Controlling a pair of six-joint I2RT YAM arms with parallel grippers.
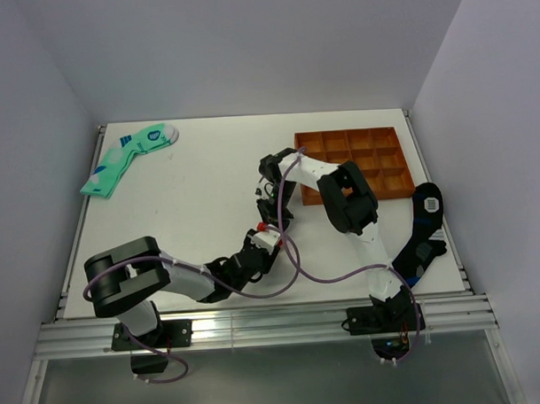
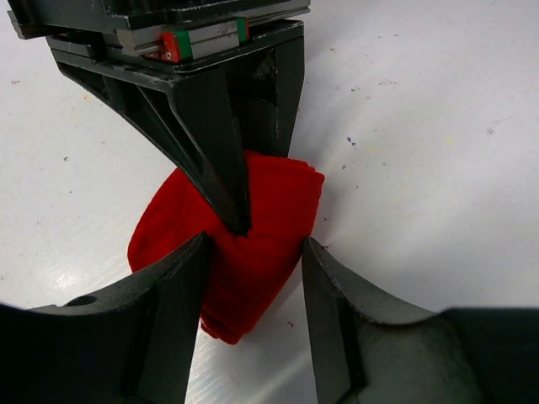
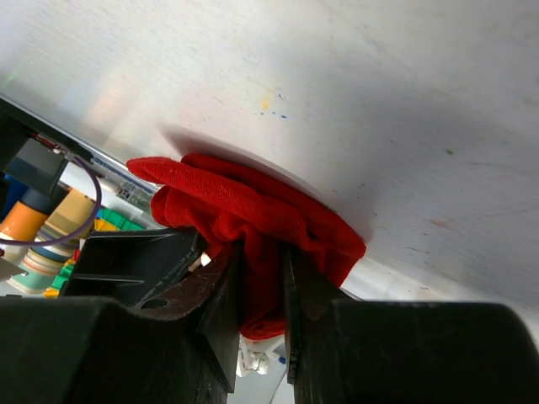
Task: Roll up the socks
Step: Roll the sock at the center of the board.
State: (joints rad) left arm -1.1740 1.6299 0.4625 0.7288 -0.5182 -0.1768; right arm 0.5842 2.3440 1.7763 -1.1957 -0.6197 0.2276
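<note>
The red socks (image 2: 278, 202) lie bunched in a small bundle on the white table, seen in the top view as a red speck (image 1: 264, 227) between the two grippers. My right gripper (image 3: 263, 257) comes down from above and is shut on a fold of the socks (image 3: 253, 202); its dark fingers (image 2: 227, 185) pinch the middle of the bundle. My left gripper (image 2: 257, 244) brackets the bundle from the near side. Its left finger presses the fabric and its right fingertip touches the bundle's edge. The white mark is hidden.
A brown compartment tray (image 1: 347, 131) sits at the back right, just beyond the right arm's elbow. A mint-green sock (image 1: 131, 158) lies at the back left. A black sock (image 1: 424, 228) lies by the right edge. A purple cable (image 1: 294, 254) loops over the table centre.
</note>
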